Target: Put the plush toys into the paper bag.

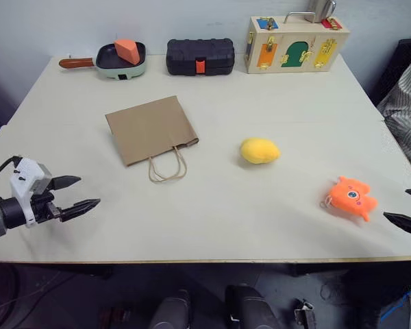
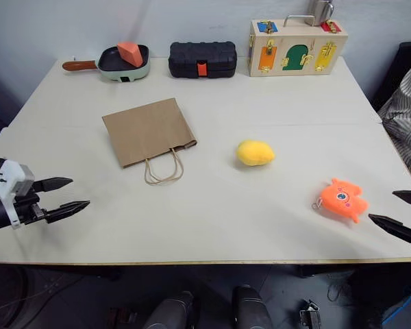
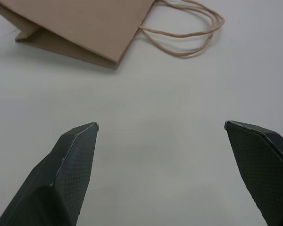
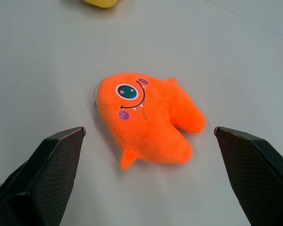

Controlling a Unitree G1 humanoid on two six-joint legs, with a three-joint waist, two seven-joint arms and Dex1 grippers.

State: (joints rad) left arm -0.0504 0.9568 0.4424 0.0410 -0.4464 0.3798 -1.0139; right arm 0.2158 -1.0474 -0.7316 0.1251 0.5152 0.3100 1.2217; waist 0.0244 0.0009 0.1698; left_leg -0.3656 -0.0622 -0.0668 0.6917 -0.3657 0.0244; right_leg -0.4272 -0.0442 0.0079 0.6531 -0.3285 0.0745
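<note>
Brown kraft paper is our main worry: the paper bag [image 1: 151, 129] lies flat on the tabletop [image 1: 212, 219] with its mouth pressed shut and its twisted loop handles [image 1: 167, 166] trailing toward us. Unless we lift or spread that mouth first, we judge a toy would simply slide off the top of it.

Both plush toys rest loose on the tabletop, well apart from the bag. The yellow oval plush [image 1: 259, 151] sits to the bag's right, and the orange creature plush [image 1: 352, 197] lies farther right, near the front edge.

Our right tool [image 2: 399, 214] hovers just beside the orange plush, jaws spread wide and empty; in the right wrist view the toy lies between the fingertips. Closing on a stubby limb alone could let it slip, and a nudge might push it off the edge.

Our left tool [image 1: 73, 194] is also wide open and empty, near the bag's handles.
</note>
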